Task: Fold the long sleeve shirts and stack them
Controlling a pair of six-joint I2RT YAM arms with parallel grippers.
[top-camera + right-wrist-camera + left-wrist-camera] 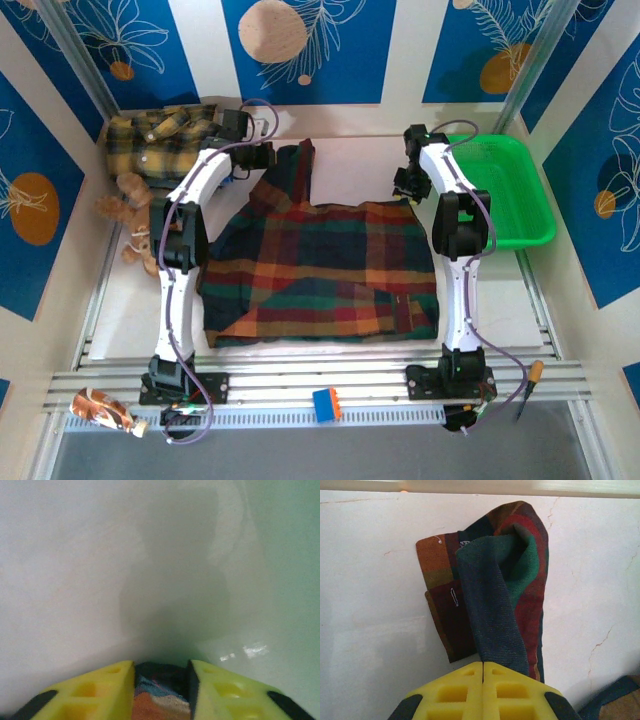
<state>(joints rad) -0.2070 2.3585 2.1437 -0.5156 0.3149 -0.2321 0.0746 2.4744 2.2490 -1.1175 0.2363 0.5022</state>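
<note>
Nearest the arm bases, the dark plaid shirt (320, 275) is seen spread flat across the middle of the top view, its body lying wide from left to right on the white table (350, 165). At the body's upper right corner the right gripper (161, 666) is set down. Its fingers are held apart with a fold of orange and blue cloth in the gap, and whether that cloth is actually pinched cannot be told.

Farther up, one sleeve (293, 172) is stretched from the body's upper left toward the top of the frame, so its long axis runs roughly bottom to top. The left gripper (483, 667) is found at that sleeve. Its fingers are pressed together, the navy cloth lies on the table below them, and the cuff is doubled over beyond. The left arm is therefore judged the one placed to carry the sleeve down and rightward onto the body.

Farthest off, in the upper left corner, the yellow plaid shirt (160, 135) is seen crumpled.
</note>
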